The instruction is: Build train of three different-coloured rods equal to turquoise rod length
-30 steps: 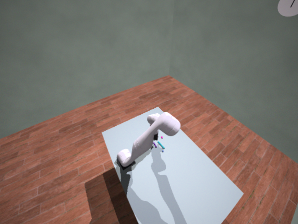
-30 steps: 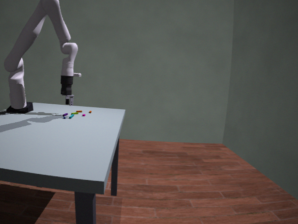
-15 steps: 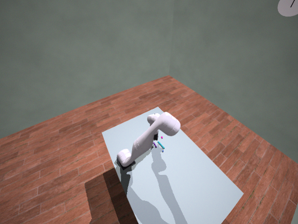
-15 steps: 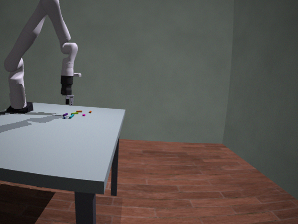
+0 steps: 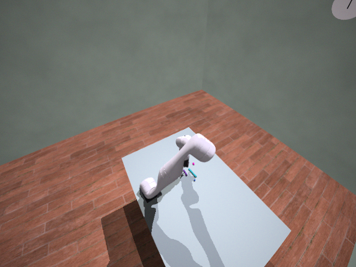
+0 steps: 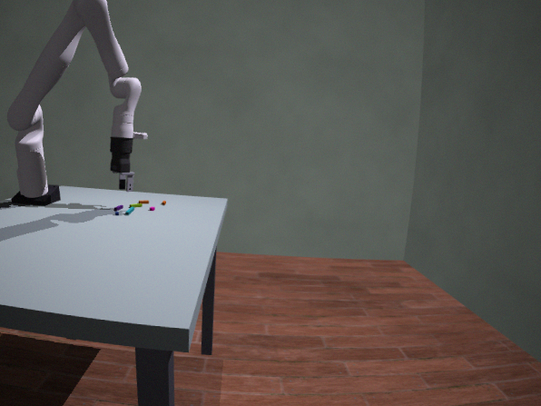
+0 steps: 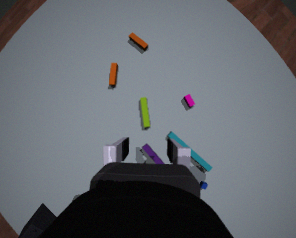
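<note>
Wrist view: the end effector (image 5: 186,163) (image 6: 126,190) (image 7: 148,146) hangs wide open, holding nothing, presumably to pass round a rod. Right of lime (image 6: 135,205) (image 7: 145,113) lies turquoise (image 5: 192,172) (image 6: 130,211) (image 7: 192,152), the measure; blue (image 5: 194,180) (image 6: 116,213) (image 7: 204,185), lime and one orange (image 6: 143,202) (image 7: 113,74) would match it, but they lie apart, not yet a train.
</note>
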